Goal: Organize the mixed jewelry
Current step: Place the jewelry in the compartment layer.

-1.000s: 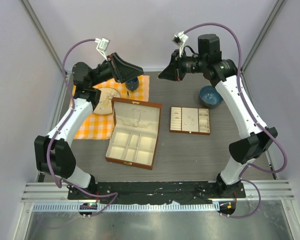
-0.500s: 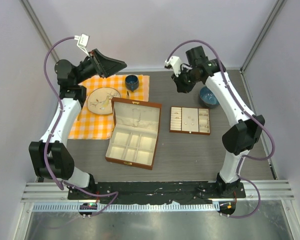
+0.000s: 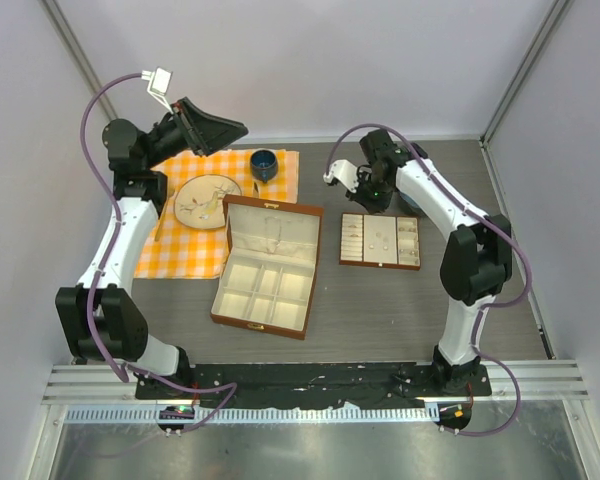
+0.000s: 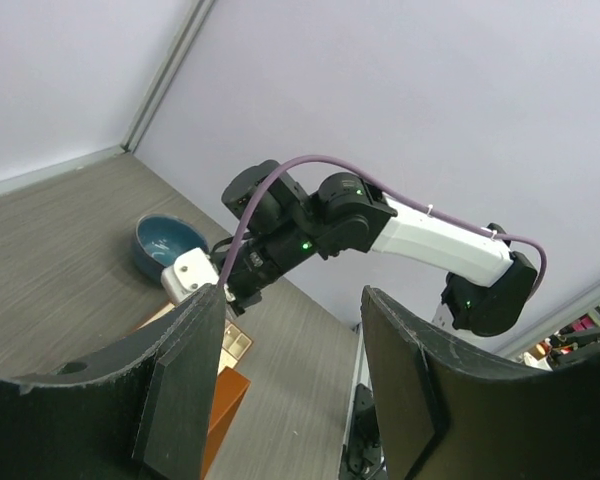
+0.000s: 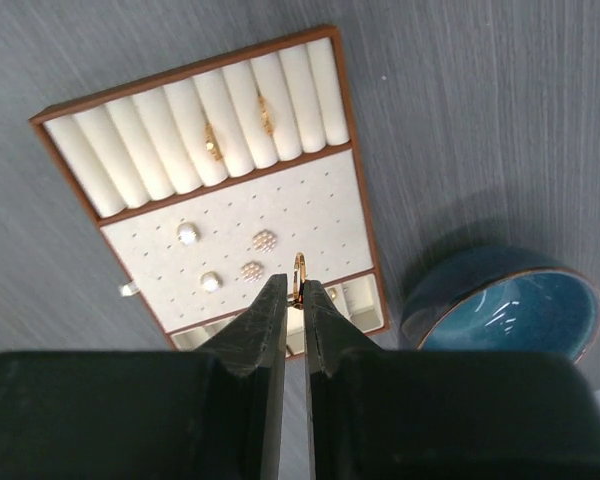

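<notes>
- your right gripper (image 5: 292, 292) has its fingers pinched almost together on a small gold ring (image 5: 299, 268), which stands upright between the tips.
- that ring hangs over the brown jewelry tray (image 5: 310, 200), above the near edge of its dotted pad, by the narrow end compartment.
- two more gold rings (image 5: 212, 142) sit tucked into the tray's cream rolls, and four pale studs (image 5: 188, 233) sit on the pad.
- a blue bowl (image 5: 440, 290) stands just beside the tray's end.
- your left gripper (image 4: 292, 300) is raised high over the checked cloth (image 3: 180, 255), its fingers spread wide with nothing between them.
- the open brown box (image 3: 258, 325) lies between the cloth and the tray; you cannot tell from above what its lid holds.
</notes>
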Controlling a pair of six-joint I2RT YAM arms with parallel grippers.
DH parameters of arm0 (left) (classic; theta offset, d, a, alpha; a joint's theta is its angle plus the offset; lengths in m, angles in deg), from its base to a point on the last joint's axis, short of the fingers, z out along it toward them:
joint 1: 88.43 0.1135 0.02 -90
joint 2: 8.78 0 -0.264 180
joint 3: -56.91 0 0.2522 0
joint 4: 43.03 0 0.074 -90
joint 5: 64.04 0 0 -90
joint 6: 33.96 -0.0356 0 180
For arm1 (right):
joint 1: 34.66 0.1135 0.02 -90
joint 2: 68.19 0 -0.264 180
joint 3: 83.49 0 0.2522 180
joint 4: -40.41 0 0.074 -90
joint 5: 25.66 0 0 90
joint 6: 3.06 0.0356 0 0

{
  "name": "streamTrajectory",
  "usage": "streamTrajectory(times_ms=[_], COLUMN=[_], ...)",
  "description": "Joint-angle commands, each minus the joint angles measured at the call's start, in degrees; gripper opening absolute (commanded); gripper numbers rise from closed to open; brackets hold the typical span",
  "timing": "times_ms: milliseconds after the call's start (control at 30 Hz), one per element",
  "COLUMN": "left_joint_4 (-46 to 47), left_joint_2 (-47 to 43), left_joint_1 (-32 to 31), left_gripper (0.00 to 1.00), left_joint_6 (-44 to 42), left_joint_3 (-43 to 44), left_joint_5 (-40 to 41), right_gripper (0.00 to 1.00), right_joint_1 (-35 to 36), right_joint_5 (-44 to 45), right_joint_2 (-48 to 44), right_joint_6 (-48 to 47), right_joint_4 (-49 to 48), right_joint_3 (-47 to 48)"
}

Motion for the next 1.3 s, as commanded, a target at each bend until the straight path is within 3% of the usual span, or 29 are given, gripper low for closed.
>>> streamTrajectory(times_ms=[0,400,1267], left_joint_4=[1.1,2.2,6.7], left_joint_2=[-1.9,-2.0,-0.6], left_joint_1=[0.6,1.3,2.9], left_gripper=[0.60,0.60,0.60], left_joint_6=[-0.6,-0.6,2.5], left_joint_3=[0.2,-1.0,-2.0], left_joint_5=[-0.8,-1.1,-1.1], right_gripper=[0.01,0.01,0.01], right_joint_1=[0.8,2.9,4.0], right_joint_5=[1.8,1.4,4.4], right_joint_2=[2.5,10.5,13.6], right_joint_6=[-2.0,-1.1,-4.8], right_joint_4=[-5.3,-6.3,-9.0], right_joint_3=[0.8,6.5,4.9])
